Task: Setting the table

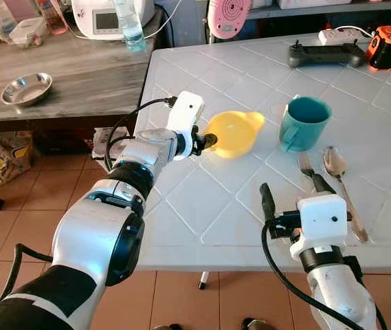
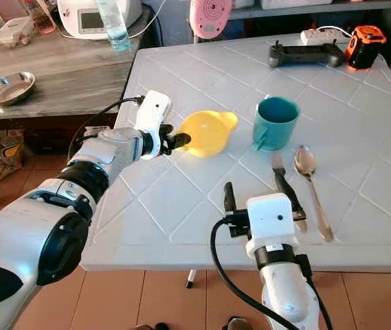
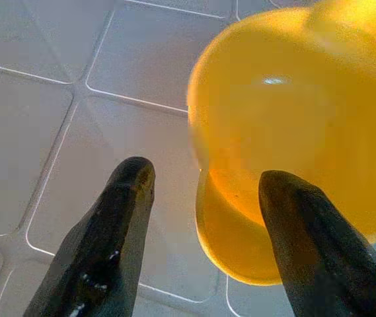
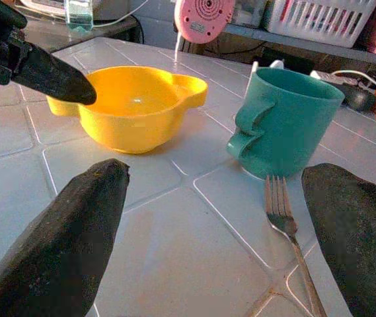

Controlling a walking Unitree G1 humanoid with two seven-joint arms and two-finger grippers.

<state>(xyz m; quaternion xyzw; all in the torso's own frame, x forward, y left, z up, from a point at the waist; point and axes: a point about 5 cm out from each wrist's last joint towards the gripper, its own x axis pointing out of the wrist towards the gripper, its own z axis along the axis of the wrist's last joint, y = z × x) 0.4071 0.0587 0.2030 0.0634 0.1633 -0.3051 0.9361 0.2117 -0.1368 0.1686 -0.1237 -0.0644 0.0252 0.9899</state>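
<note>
yellow bowl on white worktop, just left of teal mug | left gripper at bowl's near-left rim, jaws spread, one finger over rim | fork, spoon below mug | right gripper near fork, jaws released

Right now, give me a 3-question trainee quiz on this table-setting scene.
1. True or false: the left tool is at the yellow bowl.
2. Which lies nearer the table's right edge: (a) fork or (b) spoon?
3. Fill in: the teal ____ stands on the white table, behind the cutlery.

Key: 1 true, at its rim. 2 b. 3 mug. The right tool is open, low over the near edge.
</note>
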